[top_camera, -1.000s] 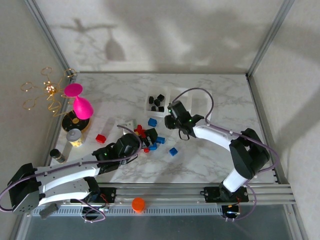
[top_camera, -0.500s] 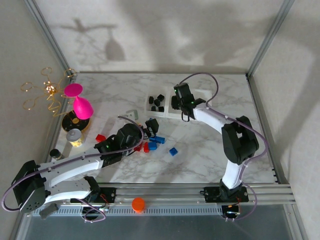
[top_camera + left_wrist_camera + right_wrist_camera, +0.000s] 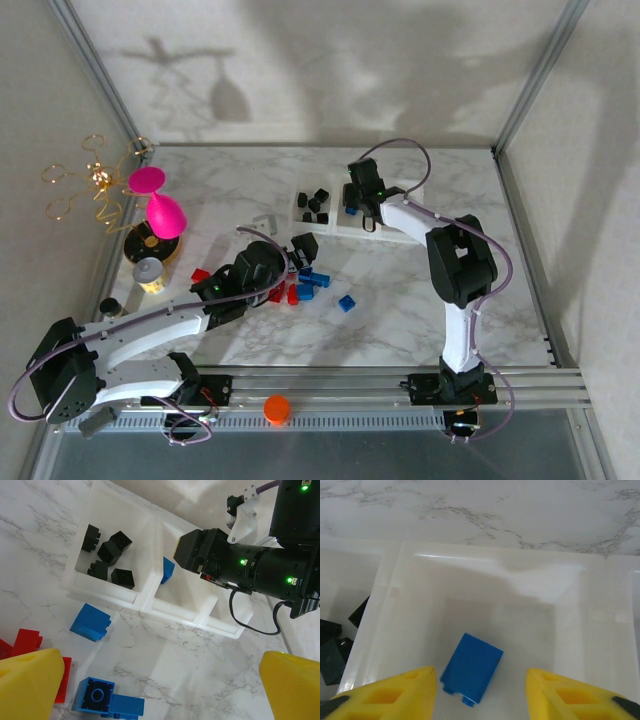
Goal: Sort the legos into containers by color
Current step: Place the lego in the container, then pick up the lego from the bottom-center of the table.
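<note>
Three translucent white trays stand in a row [image 3: 400,200]. The left tray [image 3: 80,550] holds several black legos [image 3: 114,547]. A single blue lego [image 3: 471,669] lies loose on the floor of the middle tray [image 3: 420,580]. My right gripper [image 3: 480,700] hangs open over it, one yellow finger on each side, touching nothing. My left gripper [image 3: 160,695] is open above the marble, high over the loose pile. Below it lie blue legos [image 3: 91,622] and red legos [image 3: 25,642]. From above, the right gripper [image 3: 362,195] is over the trays and the left gripper [image 3: 285,270] is by the pile.
A pink goblet ornament [image 3: 160,205] and gold wire [image 3: 90,185] stand at the left edge, with a grey canister [image 3: 150,272] in front. An orange cap [image 3: 277,407] sits on the front rail. One red lego [image 3: 201,276] and one blue lego [image 3: 345,302] lie apart from the pile.
My right gripper moved away from the pile to over the middle tray, where the blue lego now lies free. My left gripper shifted slightly toward the trays.
</note>
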